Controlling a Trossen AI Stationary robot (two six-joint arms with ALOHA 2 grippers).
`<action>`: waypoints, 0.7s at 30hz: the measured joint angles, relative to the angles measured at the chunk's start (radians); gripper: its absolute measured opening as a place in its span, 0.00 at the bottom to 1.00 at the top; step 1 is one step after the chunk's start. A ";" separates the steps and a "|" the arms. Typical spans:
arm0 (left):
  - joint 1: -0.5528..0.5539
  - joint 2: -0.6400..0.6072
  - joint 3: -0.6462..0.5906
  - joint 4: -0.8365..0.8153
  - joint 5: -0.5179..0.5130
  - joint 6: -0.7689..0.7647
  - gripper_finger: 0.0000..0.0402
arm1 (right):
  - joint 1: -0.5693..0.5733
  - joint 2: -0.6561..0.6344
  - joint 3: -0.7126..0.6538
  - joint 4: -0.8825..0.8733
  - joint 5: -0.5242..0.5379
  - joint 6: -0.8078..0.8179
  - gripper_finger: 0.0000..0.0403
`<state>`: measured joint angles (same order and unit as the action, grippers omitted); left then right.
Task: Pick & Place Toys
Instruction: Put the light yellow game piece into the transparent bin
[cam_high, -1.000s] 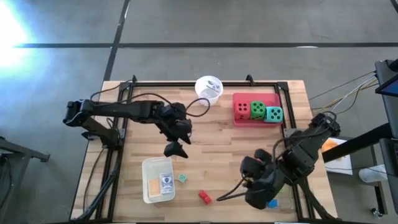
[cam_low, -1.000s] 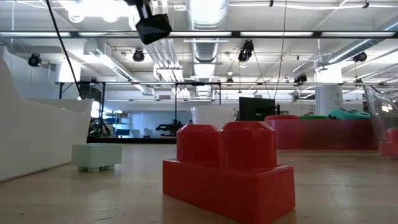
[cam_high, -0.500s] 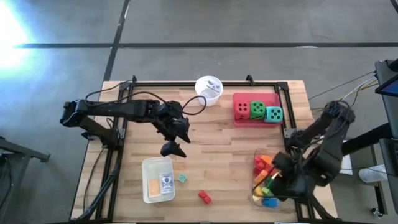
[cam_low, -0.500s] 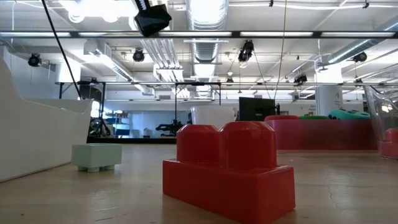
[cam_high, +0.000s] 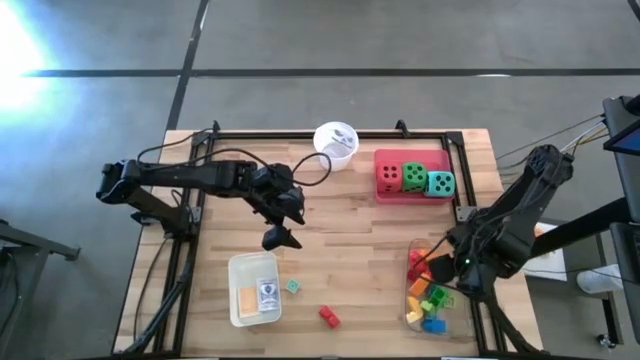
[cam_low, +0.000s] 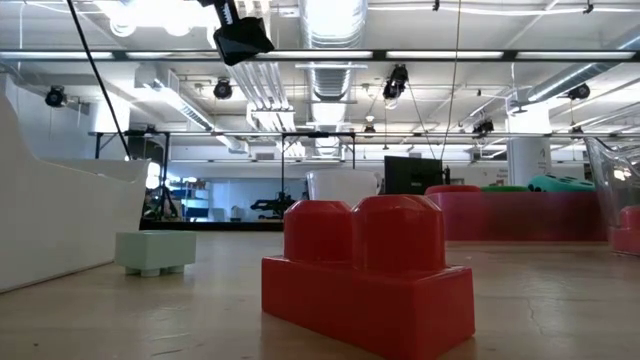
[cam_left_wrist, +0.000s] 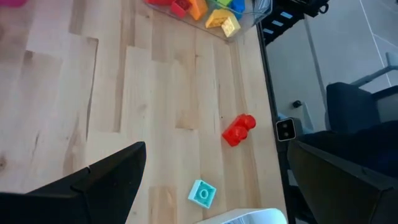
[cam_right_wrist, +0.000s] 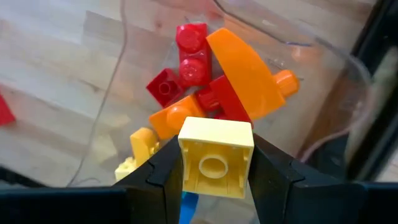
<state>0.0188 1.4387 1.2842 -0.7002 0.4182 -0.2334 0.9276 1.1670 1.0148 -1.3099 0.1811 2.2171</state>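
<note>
My right gripper (cam_right_wrist: 214, 163) is shut on a yellow brick (cam_right_wrist: 216, 158) above the clear tray (cam_high: 415, 250) at the near right, which holds several red, orange, yellow and blue bricks (cam_right_wrist: 205, 81). My left gripper (cam_high: 280, 236) is open and empty, high above the table's middle; it also shows in the low view (cam_low: 240, 35). Below it a red brick (cam_high: 329, 317) and a small teal brick (cam_high: 292, 286) rest flat on the wood. Red, green and teal dice (cam_high: 413, 177) sit in the pink tray (cam_high: 381, 194). My right gripper pinches the yellow brick's two opposite sides (cam_right_wrist: 185, 163) between its two fingers. The brick's square face with a round ring faces the wrist camera. It is lifted clear, above the bricks in the clear tray.
A white tray (cam_high: 236, 272) with two flat cards (cam_high: 256, 297) lies at the near left, beside the teal brick. A white cup (cam_high: 335, 140) stands at the far edge. A dark rail frames the table. Bare wood lies between the trays.
My right arm has drawn back from over the clear tray toward the table's right edge and come down, uncovering the tray and its bricks. The red and teal bricks have stayed where they were.
</note>
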 joint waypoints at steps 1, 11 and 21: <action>0.000 0.000 0.000 0.000 0.000 -0.002 0.98 | -0.003 -0.003 -0.027 0.027 0.000 0.004 0.32; 0.000 0.000 0.000 0.003 -0.005 -0.001 0.98 | -0.054 0.024 -0.188 0.202 -0.001 -0.086 0.32; 0.000 0.000 0.000 0.003 -0.008 -0.001 0.98 | -0.077 0.033 -0.240 0.226 -0.006 -0.175 0.32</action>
<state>0.0189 1.4391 1.2842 -0.6968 0.4105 -0.2344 0.8505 1.2003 0.7750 -1.0843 0.1749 2.0418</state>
